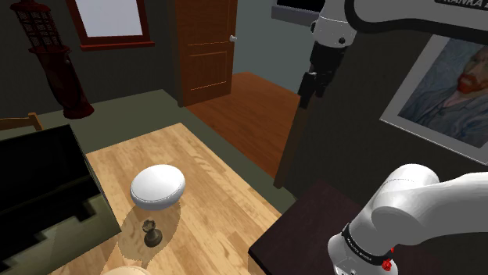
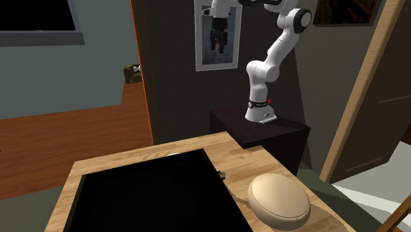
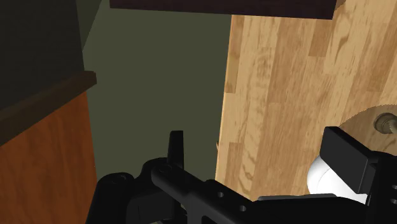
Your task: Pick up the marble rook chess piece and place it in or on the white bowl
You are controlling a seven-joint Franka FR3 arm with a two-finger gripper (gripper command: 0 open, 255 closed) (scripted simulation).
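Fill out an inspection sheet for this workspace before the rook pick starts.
Surface: light wooden table.
Job's things: dark rook upright, near the white bowl but not touching it; the bowl appears open side up.
Clutter: large black box; tan bowl.
Grippers: gripper open, holding nothing, raised high near the table's edge, far from the rook.
Cables: nothing seen.
Surroundings: dark stand, portrait painting, wooden door.
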